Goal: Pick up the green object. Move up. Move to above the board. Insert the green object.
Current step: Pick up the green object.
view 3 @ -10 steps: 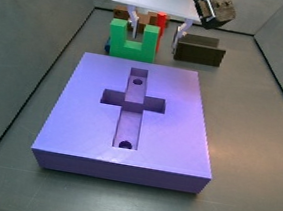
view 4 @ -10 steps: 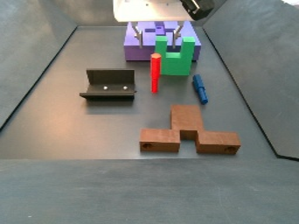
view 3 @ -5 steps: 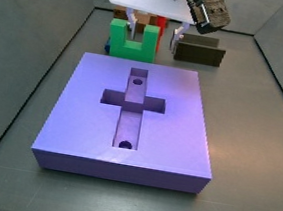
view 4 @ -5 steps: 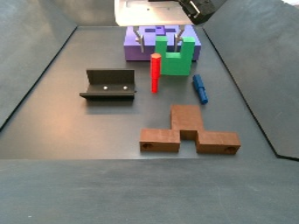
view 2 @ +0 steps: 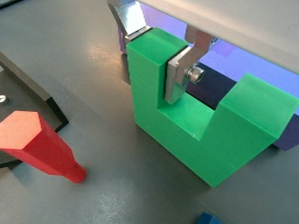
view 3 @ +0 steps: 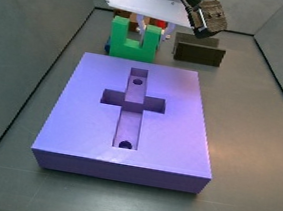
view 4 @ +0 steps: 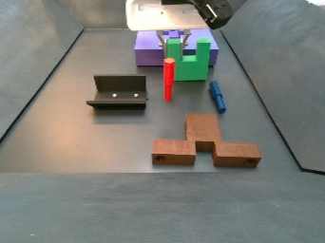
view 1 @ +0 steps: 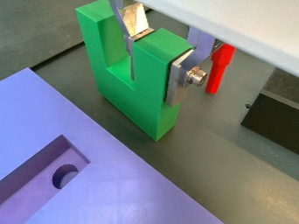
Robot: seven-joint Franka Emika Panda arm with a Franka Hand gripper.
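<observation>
The green object [view 3: 131, 39] is a bright green U-shaped block standing on the floor behind the board [view 3: 134, 127], a large purple slab with a cross recess. It also shows in a side view [view 4: 189, 66]. My gripper [view 3: 152, 22] is down over it. In both wrist views the gripper [view 1: 158, 48] [view 2: 158, 51] is shut on one upright prong of the green object [view 1: 135, 83] [view 2: 198, 131]. One finger [view 1: 136, 19] is in the block's slot and the other finger [view 1: 181, 77] is on the prong's outer face. The block rests on the floor.
A red peg [view 4: 168, 78] stands just beside the green object. A dark olive block [view 3: 200, 54] lies near it. The fixture [view 4: 118, 91], a blue piece [view 4: 218, 95] and brown blocks [view 4: 203, 144] lie farther out on the floor.
My fingers have come down around one prong and closed in on it. The green object has tipped slightly.
</observation>
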